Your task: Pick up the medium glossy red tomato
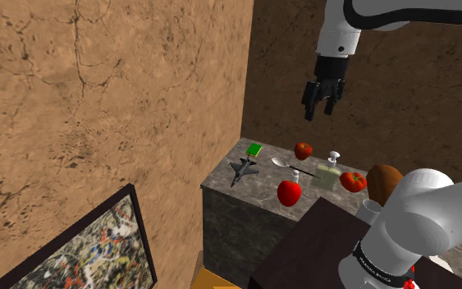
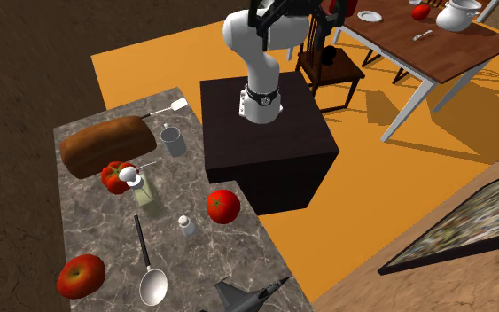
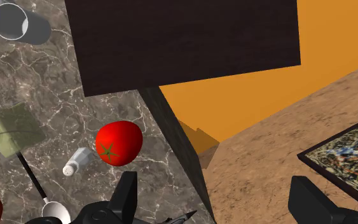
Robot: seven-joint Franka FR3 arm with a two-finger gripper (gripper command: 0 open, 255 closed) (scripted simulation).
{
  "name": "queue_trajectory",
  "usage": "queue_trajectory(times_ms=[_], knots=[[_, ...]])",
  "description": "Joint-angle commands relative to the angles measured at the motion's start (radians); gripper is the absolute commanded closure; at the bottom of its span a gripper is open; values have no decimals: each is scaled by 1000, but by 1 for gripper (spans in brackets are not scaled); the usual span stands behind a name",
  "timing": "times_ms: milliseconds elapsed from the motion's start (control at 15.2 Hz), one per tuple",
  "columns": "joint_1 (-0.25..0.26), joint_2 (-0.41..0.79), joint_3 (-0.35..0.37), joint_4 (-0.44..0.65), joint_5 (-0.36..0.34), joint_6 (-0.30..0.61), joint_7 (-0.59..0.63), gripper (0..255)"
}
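My claw (image 1: 320, 113) hangs with its fingers wide apart. The tomato (image 3: 118, 143) sits well below on the marble counter (image 3: 50, 83), nearer one finger than centred between them. It looks light, slick-skinned and bruisable, so I'd pinch gently across its widest middle.

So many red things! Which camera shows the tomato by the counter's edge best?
Wrist view: the tomato is close, whole, green stem showing. The shoulder and second exterior views show it whole too, but farther off.
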State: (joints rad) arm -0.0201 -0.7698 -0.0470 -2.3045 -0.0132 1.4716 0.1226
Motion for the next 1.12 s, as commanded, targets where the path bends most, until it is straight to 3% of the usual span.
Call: queue_trajectory(times_ms=[0,528,1056], knots=[[0,0,0,0,0,0,0,0],[-27,101,-163,-133,-32,205,-162,0],[-33,313,-327,-179,-18,418,-347,0]])
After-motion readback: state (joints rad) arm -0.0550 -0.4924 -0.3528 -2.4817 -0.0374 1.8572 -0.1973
